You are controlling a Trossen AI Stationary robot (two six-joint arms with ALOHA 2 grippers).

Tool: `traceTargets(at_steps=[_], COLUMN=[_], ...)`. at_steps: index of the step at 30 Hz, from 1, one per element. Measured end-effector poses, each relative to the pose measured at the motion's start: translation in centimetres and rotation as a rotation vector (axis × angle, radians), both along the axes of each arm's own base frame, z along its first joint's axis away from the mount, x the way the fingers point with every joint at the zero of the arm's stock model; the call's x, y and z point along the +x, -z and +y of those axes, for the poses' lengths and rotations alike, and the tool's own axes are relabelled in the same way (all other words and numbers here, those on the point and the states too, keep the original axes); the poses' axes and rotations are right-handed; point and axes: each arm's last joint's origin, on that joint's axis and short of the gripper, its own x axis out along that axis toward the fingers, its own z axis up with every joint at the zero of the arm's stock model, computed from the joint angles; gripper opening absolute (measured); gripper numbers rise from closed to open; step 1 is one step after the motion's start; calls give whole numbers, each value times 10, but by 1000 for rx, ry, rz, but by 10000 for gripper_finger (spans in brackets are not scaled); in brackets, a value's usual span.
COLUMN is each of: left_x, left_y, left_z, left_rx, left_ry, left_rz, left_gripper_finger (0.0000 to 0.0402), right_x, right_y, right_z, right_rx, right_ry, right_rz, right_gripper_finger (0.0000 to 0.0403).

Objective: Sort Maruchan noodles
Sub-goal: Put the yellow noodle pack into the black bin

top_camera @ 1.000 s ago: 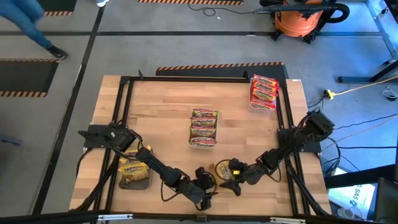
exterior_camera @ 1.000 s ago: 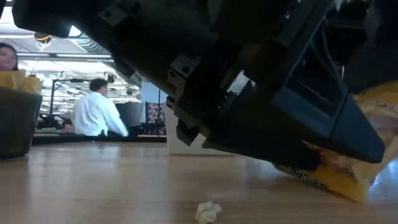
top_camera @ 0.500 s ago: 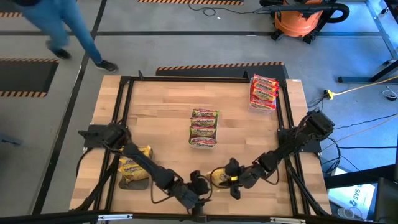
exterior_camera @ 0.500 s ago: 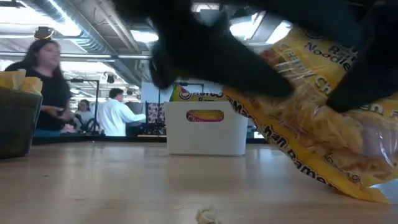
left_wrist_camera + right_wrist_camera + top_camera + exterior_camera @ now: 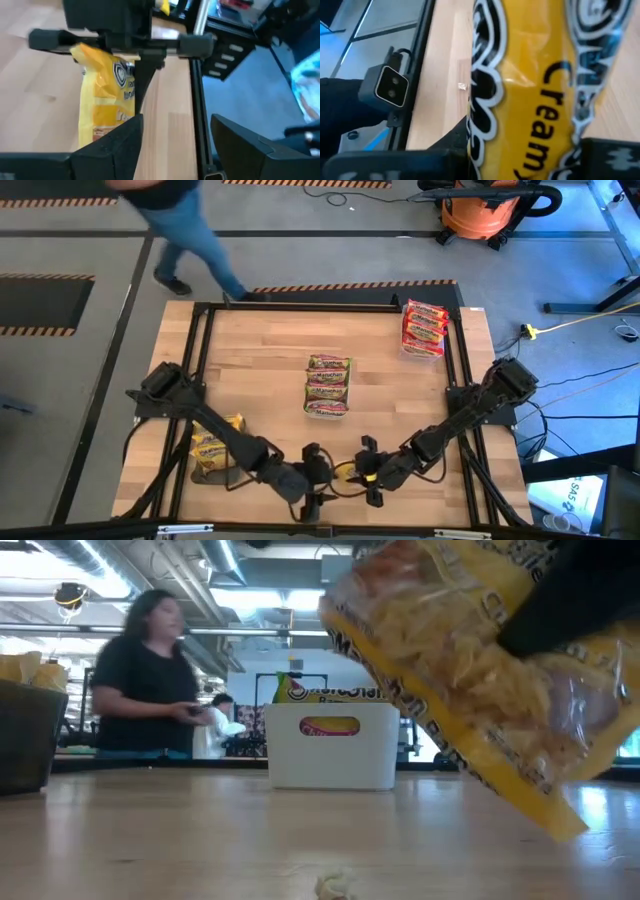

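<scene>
My right gripper point(image 5: 360, 472) is near the table's front edge, shut on a yellow Maruchan noodles packet point(image 5: 470, 670), which hangs tilted and clear of the wood. My left gripper point(image 5: 175, 145) stands open just left of it, with nothing between its fingers; it faces the packet point(image 5: 102, 100). Green packets point(image 5: 327, 385) lie in a row at the table's middle. Red ones point(image 5: 424, 328) fill a tray at the back right. More yellow ones point(image 5: 215, 448) lie in a tray at the front left. My right gripper pinches the yellow packet between its two fingers point(image 5: 452, 145), across the wrapper's printed faces point(image 5: 530, 140). In the left wrist view its fingers come down onto the packet's upper end point(image 5: 107, 55). The packet hangs below them, tilted, its lowest corner point(image 5: 565, 828) off the table.
A white bin point(image 5: 331, 745) stands at the table's middle in the low view. A small noodle crumb point(image 5: 335, 885) lies on the wood near the front. A person point(image 5: 185, 225) walks past beyond the far edge. The black frame rail point(image 5: 330, 305) runs round the table.
My right gripper has risen with the yellow packet, which lay on the wood a second ago and now hangs clear and tilted. My left gripper has risen well above the table, out of the low camera's way. A person has walked rightward behind the table.
</scene>
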Motion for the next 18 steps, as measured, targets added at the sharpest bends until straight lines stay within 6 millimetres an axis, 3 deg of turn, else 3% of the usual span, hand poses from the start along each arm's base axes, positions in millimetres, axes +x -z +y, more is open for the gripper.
traceTargets(at_steps=[9,18], left_x=[13,16], left_y=[9,8], left_z=[21,30], left_rx=[-32,-28], left_ry=[-22,-29], left_rz=[68,82], left_gripper_finger=[232,231], right_x=[-6,-7], right_y=[-5,-5], right_z=[13,14], right_rx=[-14,-18], right_ry=[-30,-25], right_rz=[-42,-46], right_gripper_finger=[103,101])
